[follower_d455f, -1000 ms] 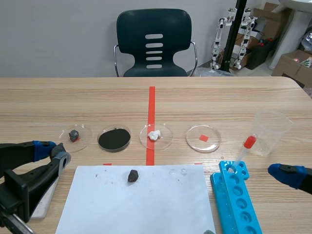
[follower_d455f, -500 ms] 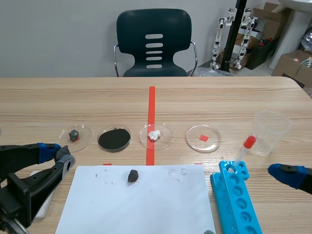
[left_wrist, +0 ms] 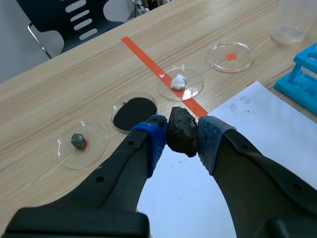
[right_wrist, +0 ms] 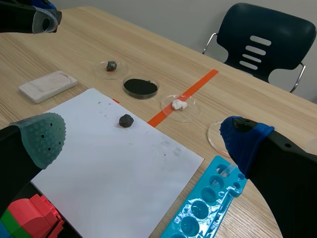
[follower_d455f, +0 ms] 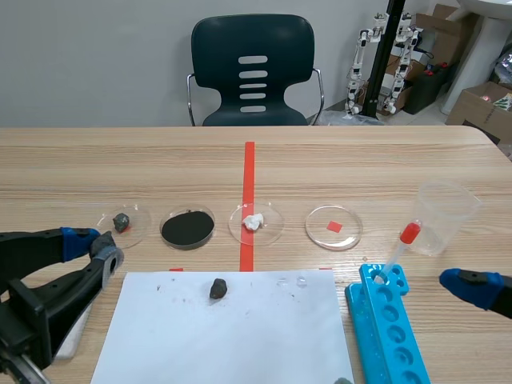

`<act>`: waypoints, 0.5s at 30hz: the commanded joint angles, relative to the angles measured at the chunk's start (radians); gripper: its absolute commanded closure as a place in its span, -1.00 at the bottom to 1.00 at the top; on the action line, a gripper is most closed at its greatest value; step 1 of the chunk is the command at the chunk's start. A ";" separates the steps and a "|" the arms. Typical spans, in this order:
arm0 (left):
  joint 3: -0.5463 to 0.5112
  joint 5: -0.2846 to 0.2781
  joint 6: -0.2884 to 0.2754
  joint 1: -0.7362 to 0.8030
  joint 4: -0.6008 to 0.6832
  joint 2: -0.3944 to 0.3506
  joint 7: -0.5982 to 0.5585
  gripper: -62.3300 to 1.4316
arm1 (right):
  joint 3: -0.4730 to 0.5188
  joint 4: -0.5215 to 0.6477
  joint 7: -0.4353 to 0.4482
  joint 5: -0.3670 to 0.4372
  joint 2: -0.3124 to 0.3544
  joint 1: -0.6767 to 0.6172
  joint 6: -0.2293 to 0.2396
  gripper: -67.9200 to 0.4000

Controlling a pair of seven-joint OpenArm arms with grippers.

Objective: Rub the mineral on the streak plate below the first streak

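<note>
While my left gripper (left_wrist: 183,133) clamps the mineral (left_wrist: 181,128), a lumpy, matte black chunk with rough faces, my right gripper (right_wrist: 143,139) gapes wide.

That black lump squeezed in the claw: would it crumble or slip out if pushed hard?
Probably stiff: the mineral shows no crushing between the pads of the left gripper. Its rough, uneven faces should resist slipping, though it might pivot. It may shed grit: the white paper looks speckled with dark marks.
</note>
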 commanded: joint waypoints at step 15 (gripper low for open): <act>-0.003 -0.007 -0.002 -0.005 0.012 0.003 -0.016 0.64 | 0.003 0.011 0.018 0.011 0.005 0.004 0.000 -1.00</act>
